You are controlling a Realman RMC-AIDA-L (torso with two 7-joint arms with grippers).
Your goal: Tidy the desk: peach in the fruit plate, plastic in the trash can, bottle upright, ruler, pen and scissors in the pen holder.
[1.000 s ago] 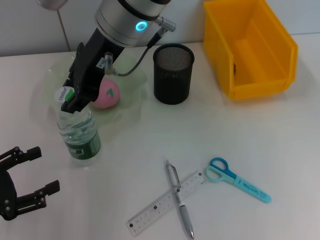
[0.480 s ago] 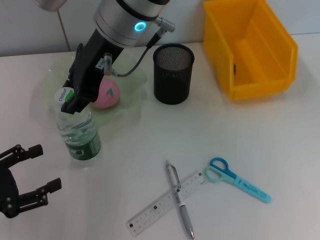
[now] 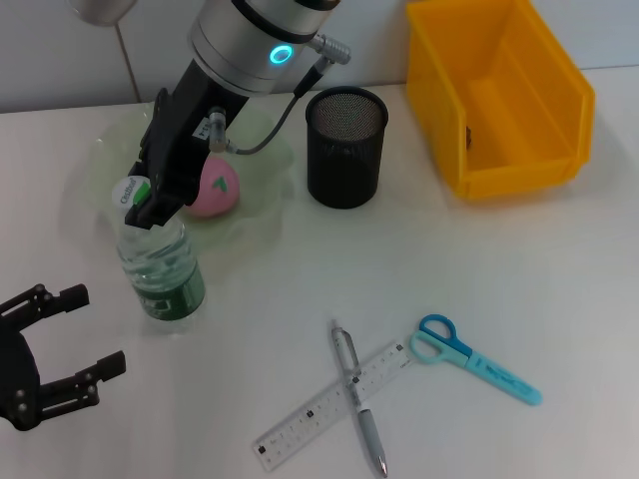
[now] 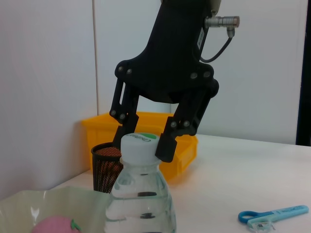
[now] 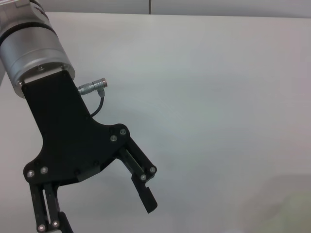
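Observation:
The bottle (image 3: 162,269) stands upright on the desk (image 3: 300,279), just in front of the fruit plate (image 3: 258,215). My right gripper (image 3: 140,203) comes down from above and is shut on its white cap; the left wrist view shows its fingers (image 4: 167,145) on either side of the cap of the bottle (image 4: 141,204). The peach (image 3: 215,187) lies in the plate. My left gripper (image 3: 95,329) is open and empty at the front left. The pen (image 3: 359,399) lies across the ruler (image 3: 310,414) at the front, with the scissors (image 3: 469,359) to their right. No other plastic bottle is in view.
The pen holder (image 3: 345,150) stands at the back centre, right of the plate. The trash can (image 3: 499,100) stands at the back right, its low side facing the front. A wall runs along the desk's far edge.
The right gripper and the bottle's cap have shifted slightly to the right, and the bottle stands a little straighter. The left gripper has drifted a little.

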